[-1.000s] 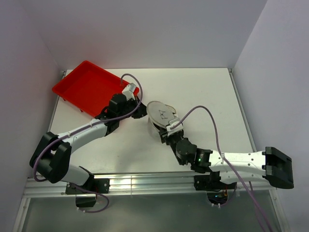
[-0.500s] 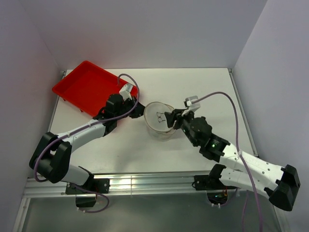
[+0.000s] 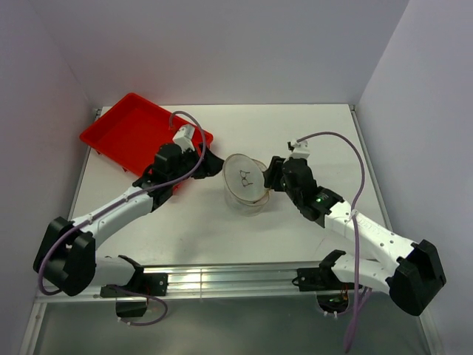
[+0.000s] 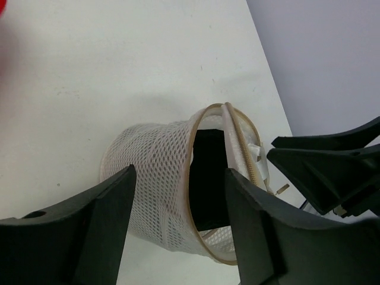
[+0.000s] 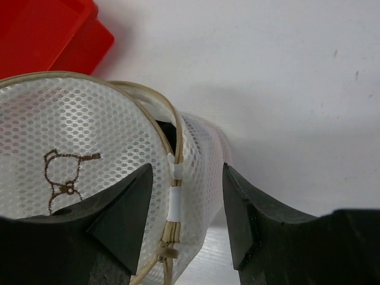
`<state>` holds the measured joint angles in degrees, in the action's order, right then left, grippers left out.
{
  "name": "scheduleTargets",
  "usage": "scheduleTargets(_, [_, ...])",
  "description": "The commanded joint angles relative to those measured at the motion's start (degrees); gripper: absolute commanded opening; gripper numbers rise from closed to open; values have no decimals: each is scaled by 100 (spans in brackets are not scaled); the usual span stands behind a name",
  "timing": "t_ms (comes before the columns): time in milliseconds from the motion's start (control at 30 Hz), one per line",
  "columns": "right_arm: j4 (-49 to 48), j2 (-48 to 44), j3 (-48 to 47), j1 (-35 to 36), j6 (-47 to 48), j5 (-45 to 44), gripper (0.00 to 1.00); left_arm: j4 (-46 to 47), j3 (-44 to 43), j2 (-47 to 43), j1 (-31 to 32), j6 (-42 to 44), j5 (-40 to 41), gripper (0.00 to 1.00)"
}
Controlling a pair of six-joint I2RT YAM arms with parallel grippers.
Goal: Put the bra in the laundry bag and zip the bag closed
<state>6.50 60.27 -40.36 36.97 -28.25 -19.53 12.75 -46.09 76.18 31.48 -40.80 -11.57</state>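
- Table: white, and carries all items.
- Red tray: far-left corner, close to the bag.
- Laundry bag: mid-table between both grippers, its round lid ajar. The interior is dark and the contents cannot be told.
- Left gripper: fingers apart, just beside the bag's mesh wall.
- Right gripper: fingers apart, straddling the bag's zipped rim without clamping it.
- Zip pull: hangs at the rim.

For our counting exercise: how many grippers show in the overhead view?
2. The left gripper is just left of the laundry bag; the right gripper is just right of it.
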Motion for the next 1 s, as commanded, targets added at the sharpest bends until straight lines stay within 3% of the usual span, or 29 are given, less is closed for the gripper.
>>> scheduleTargets(0, [-113, -24, -192, -85, -233, 458, 57, -281, 47, -296, -28, 90, 287, 68])
scheduleTargets(167, [-368, -15, 19, -366, -392, 862, 55, -449, 275, -771, -55, 2, 533, 72])
scheduleTargets(367, [-606, -156, 265, -550, -620, 995, 42, -266, 688, -1263, -46, -341, 253, 67])
scheduleTargets(567, [-624, -173, 476, -682, -813, 1039, 44, 358, 1154, -1483, -11, -894, -319, 63])
scheduleTargets(633, [-789, -208, 555, -735, -866, 1047, 51, 403, 1164, -1317, 15, -930, -529, 64])
scheduleTargets(700, [-826, -217, 616, -770, -927, 1135, 49, 482, 1076, -1089, 51, -921, -679, 63])
scheduleTargets(767, [-922, -270, 687, -770, -1006, 1275, 42, 500, 1005, -965, 121, -860, -697, 59])
scheduleTargets(800, [-949, -296, 757, -770, -1077, 1311, 34, 561, 944, -878, 121, -860, -697, 56])
scheduleTargets(900, [-1072, -446, 932, -779, -1217, 1452, 25, 693, 813, -702, 130, -816, -706, 34])
scheduleTargets(933, [-1124, -533, 986, -779, -1253, 1487, 24, 763, 751, -649, 130, -816, -715, 17])
scheduleTargets(967, [-1134, -577, 1021, -779, -1297, 1522, 23, 842, 707, -588, 121, -764, -758, 11])
